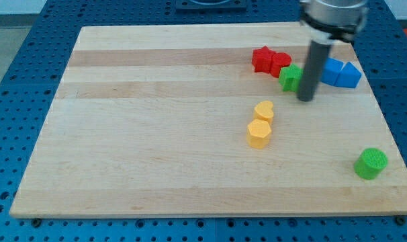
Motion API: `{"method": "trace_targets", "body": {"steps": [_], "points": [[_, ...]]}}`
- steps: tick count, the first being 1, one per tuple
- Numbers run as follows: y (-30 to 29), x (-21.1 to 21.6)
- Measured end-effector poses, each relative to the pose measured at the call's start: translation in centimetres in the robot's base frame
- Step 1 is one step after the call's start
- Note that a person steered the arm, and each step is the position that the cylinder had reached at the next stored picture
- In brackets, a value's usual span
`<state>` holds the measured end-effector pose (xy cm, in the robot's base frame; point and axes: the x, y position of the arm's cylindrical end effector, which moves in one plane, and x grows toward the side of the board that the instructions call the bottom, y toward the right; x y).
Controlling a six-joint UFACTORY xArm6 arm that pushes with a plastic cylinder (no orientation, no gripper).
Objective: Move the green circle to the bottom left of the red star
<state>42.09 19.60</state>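
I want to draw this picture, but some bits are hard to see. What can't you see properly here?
- The green block by the red star: my rod covers its right side, so its shape is unclear.
- The second red block: it is pressed against the star but its round top can be seen.
- The blue blocks: my rod hides their left edge.
- The arm above my tip: cut off by the view's top.

No readable text, labels or numbers appear anywhere, seemingly.
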Motion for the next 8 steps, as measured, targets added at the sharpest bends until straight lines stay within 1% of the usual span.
{"method": "trace_targets", "body": {"steps": [1,2,3,4,5,6,7,8], "points": [[7.6,4.6],[12.1,12.8],[12.2,18.8],[10.0,19.7],[5.4,19.7],[1.4,18.8],[0.0,16.7],[-0.1,15.7]]}}
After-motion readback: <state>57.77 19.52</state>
